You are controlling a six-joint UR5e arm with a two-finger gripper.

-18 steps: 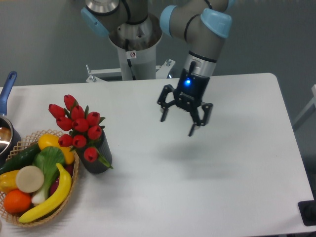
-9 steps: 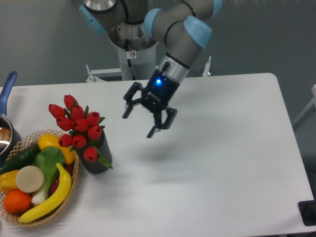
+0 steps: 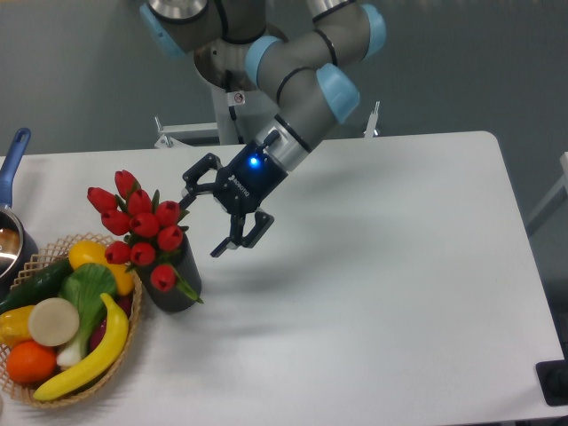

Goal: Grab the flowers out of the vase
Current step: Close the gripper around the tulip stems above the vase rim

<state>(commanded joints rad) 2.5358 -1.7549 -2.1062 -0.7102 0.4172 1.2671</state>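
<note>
- Progress: nothing is lifted yet. The flowers stand in the vase, and your gripper hangs in the air just to their right, above the table.
- Gripper: the jaws are spread wide and hold nothing. One finger points toward the upper buds and the other hangs lower, near the vase mouth. Whether the upper fingertip touches a bud cannot be told from this view.
- Left to do, as a judgement: bring the jaws around the bunch, close, then draw the flowers up and out of the vase. All of the grasp and all of the lift remain.
- Flowers: a tight bunch of red tulip buds with green leaves, leaning up and to the left from the vase mouth. One bud droops low over the front of the vase.
- Vase: a short dark cylinder, upright at the left of the table, just beside the basket; contact between the two cannot be told. It holds only the flowers.
- Basket: woven, at the left edge, and filled with a banana, an orange, a cucumber and other produce. None of it belongs to your task.
- Pot: partly in view at the far left, with a blue handle; its contents cannot be made out.
</note>
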